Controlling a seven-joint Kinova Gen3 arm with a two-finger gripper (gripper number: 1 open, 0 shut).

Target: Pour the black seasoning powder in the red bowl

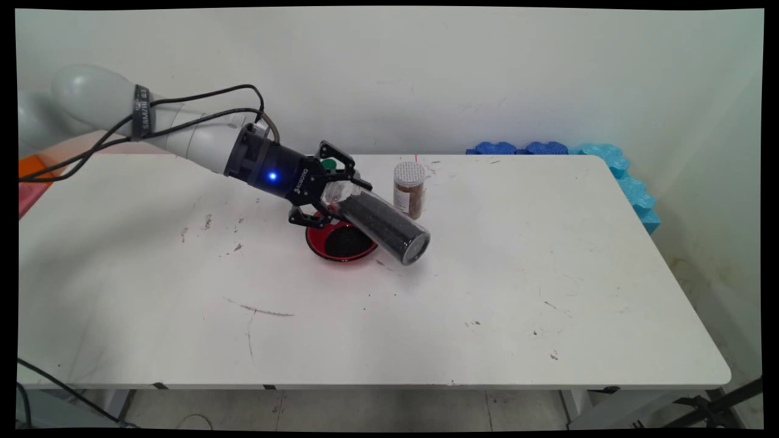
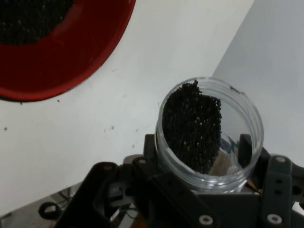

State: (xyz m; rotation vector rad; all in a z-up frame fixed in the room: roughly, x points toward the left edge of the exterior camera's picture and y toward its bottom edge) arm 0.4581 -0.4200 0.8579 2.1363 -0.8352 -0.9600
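Roughly at the centre of the main view, the black tool [image 1: 331,193] is clamped around a clear jar [image 1: 380,228] partly filled with fine black grains. The jar is tilted, its base end lower and toward the right of the frame, hanging above the right edge of a red bowl [image 1: 331,248] that sits on the white counter [image 1: 487,304]. The bowl already holds a dark heap of the same grains.

From the hand view, the jar [image 2: 209,133] shows an open mouth with no lid, grains banked against one side, and the red bowl [image 2: 71,61] sits in the upper left of that frame.

Just right of the tool in the main view stands a second, smaller jar [image 1: 409,190] with brown contents, upright and apart from the held one. A small green object [image 1: 328,163] peeks out behind the tool; what it is cannot be told.

Risks, as a judgement: the smooth jar could slip in the grip, since it is held near one end, or grains could spill onto the counter. A swing to the right could knock the brown jar over.

Count: one tool, two jars, one bowl, one green object.
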